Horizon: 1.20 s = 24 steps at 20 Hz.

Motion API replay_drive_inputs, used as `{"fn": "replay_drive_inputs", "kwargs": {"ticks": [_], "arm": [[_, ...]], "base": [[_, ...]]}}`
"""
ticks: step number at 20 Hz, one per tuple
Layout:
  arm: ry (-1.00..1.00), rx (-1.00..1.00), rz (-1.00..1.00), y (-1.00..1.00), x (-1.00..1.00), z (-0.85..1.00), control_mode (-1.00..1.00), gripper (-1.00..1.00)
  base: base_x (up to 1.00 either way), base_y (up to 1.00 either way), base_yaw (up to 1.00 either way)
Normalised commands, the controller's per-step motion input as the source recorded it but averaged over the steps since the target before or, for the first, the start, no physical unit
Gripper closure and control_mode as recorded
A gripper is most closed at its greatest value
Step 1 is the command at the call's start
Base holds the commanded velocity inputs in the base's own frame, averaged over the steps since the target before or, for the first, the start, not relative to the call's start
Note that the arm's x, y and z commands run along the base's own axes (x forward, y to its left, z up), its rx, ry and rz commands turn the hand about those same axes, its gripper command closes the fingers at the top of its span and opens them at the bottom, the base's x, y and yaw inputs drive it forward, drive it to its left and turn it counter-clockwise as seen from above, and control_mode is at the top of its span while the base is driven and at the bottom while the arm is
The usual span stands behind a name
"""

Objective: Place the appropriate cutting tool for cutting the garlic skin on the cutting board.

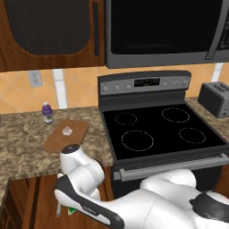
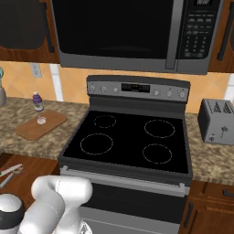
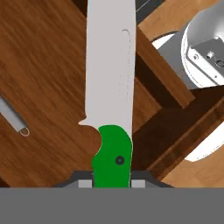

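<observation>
In the hand view the knife (image 3: 110, 96) sits right in front of the camera, its silver blade running up the picture and its bright green handle at the bottom, set between the two dark fingertips (image 3: 84, 181) of the gripper (image 3: 112, 183). The fingers press against either side of the handle — the gripper is closed on the knife. Behind the blade lies dark brown wood, and the looped end of a grey metal utensil (image 3: 13, 118) shows at the left edge, apart from the knife.

The left base view shows the arm bent low at the bottom of the picture, its hand down in front of the wooden cabinets below the counter; a sliver of green peeks out just under the arm there. On the granite counter (image 1: 22, 138) left of the stove (image 1: 156, 129) lies the cutting board (image 1: 67, 136), with the garlic (image 1: 67, 130) resting on its far half. A small white-capped purple bottle (image 1: 47, 112) stands just beyond the board.

The right base view gives the same board (image 2: 39, 125) from the other side — here the bottle (image 2: 38, 103) seems to stand right at its far edge, with the garlic (image 2: 41, 120) just in front of it. A toaster (image 2: 217, 121) sits on the counter right of the stove, and a microwave (image 2: 132, 32) hangs above it.
</observation>
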Motion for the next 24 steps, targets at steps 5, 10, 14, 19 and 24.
{"fn": "replay_drive_inputs", "kwargs": {"ticks": [5,10,14,19,24], "arm": [[-0.05,-0.26,-0.03,0.00,0.04,1.00,-1.00,1.00],[0.01,-0.18,-0.08,0.02,0.32,1.00,-1.00,1.00],[0.14,-0.11,-0.10,0.12,0.93,0.95,-1.00,1.00],[0.13,-0.06,-0.09,0.48,1.00,0.09,-1.00,1.00],[0.02,-0.03,-0.03,0.41,1.00,-0.12,-1.00,1.00]], "base": [[0.00,0.00,0.00],[0.00,0.00,0.00],[0.00,0.00,0.00],[0.00,0.00,0.00],[0.00,0.00,0.00]]}}
